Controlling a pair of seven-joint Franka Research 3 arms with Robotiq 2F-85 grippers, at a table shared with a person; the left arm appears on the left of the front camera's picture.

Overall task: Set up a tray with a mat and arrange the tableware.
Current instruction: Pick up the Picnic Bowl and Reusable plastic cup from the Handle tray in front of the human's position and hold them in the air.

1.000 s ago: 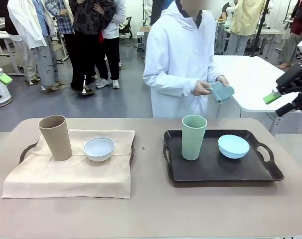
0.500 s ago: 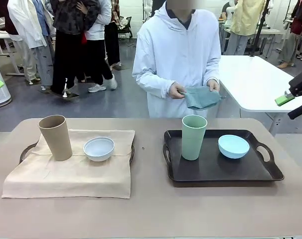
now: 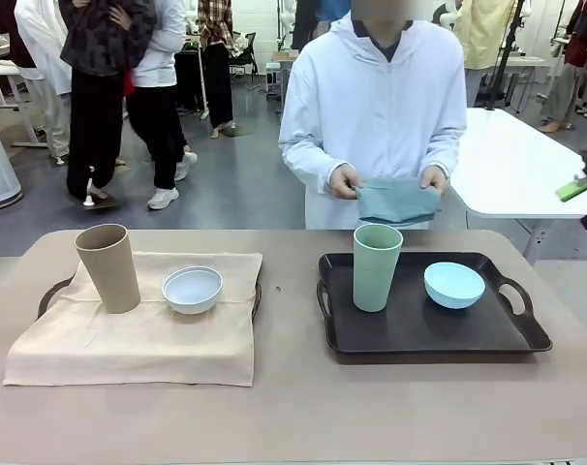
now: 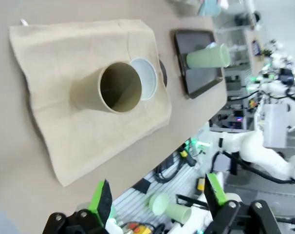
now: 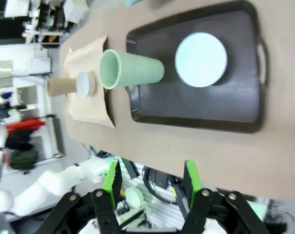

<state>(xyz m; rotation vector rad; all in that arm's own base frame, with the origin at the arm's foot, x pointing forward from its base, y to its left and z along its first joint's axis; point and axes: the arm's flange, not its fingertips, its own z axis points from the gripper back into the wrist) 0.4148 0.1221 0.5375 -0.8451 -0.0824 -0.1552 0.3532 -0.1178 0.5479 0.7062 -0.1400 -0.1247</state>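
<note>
Standing on dark tray [image 3: 439, 351] — pale green cup [image 3: 377, 268], light blue bowl [image 3: 454, 285].

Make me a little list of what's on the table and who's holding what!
left tray: covered by beige mat, with tan cup and white bowl on it
right tray: no mat, holds pale green cup and light blue bowl
person: holds teal cloth in both hands
left gripper: open, empty
right gripper: open, empty
</note>
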